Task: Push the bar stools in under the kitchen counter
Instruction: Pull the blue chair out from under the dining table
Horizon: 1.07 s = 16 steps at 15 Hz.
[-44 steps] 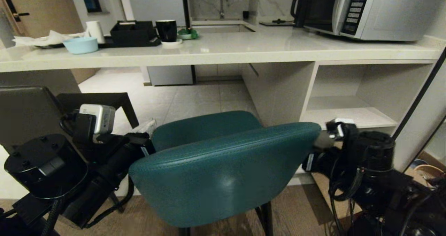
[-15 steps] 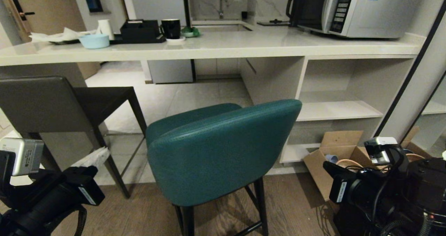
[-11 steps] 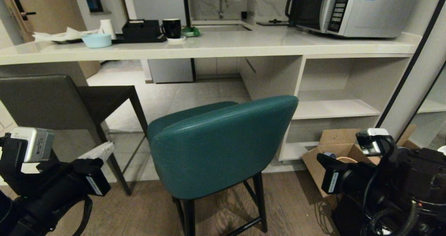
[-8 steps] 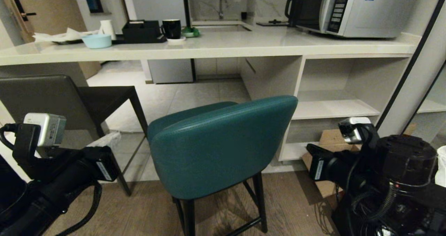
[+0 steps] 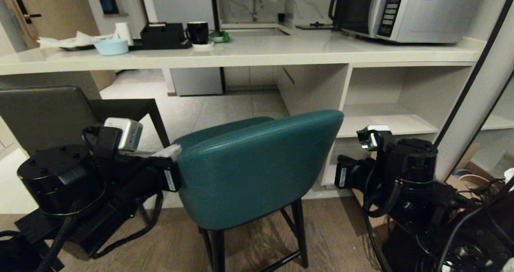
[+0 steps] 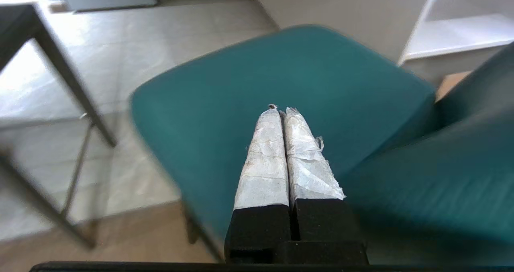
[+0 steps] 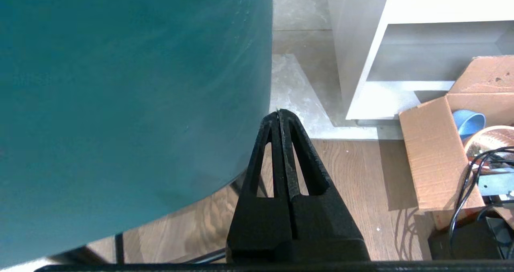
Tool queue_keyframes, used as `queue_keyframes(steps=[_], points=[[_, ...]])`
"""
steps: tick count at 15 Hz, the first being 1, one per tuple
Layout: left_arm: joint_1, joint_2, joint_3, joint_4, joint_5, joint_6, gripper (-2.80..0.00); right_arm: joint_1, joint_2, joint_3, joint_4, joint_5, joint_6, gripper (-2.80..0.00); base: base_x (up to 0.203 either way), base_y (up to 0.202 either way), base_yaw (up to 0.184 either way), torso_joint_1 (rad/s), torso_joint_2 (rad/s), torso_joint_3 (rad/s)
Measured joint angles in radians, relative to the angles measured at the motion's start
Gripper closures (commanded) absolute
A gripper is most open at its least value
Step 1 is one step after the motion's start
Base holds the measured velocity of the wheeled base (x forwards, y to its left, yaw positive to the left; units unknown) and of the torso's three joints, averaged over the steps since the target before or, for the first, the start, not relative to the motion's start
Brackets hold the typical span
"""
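I have both grippers pinched fully closed and holding nothing. The left gripper (image 6: 281, 113) has its taped fingers (image 6: 265, 159) pressed together, pointing over the seat of the teal stool (image 5: 257, 163) at the left end of its curved back. The right gripper (image 7: 280, 115) sits just beside the right edge of that back, above the wood floor; from here I cannot tell whether either one is touching the leather.

The teal stool stands on the near side of the kitchen counter (image 5: 249, 57), its seat short of the slab edge and its back facing me. The dark grey stool (image 5: 44, 115) is to the left, also not tucked under.

I judge the step in hand to be bracketing the teal stool's back with both arms before a shove. The next move calls for an even forward push from both sides, so that the stool goes straight and clears the shelf cubbies (image 5: 401, 103) on the right.
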Motion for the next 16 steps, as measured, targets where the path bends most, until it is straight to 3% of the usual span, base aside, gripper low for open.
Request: queue_keyframes(steps=[4, 16], points=[[-0.023, 0.063, -0.086, 0.005, 0.005, 0.016, 0.00, -0.009, 0.045, -0.050, 0.000, -0.001, -0.012, 0.00, 0.000, 0.000, 0.000, 0.000, 0.00, 0.000], [-0.046, 0.120, -0.117, -0.005, 0.009, 0.018, 0.00, -0.037, 0.131, -0.152, 0.020, -0.003, -0.013, 0.00, 0.000, 0.000, 0.000, 0.000, 0.00, 0.000]])
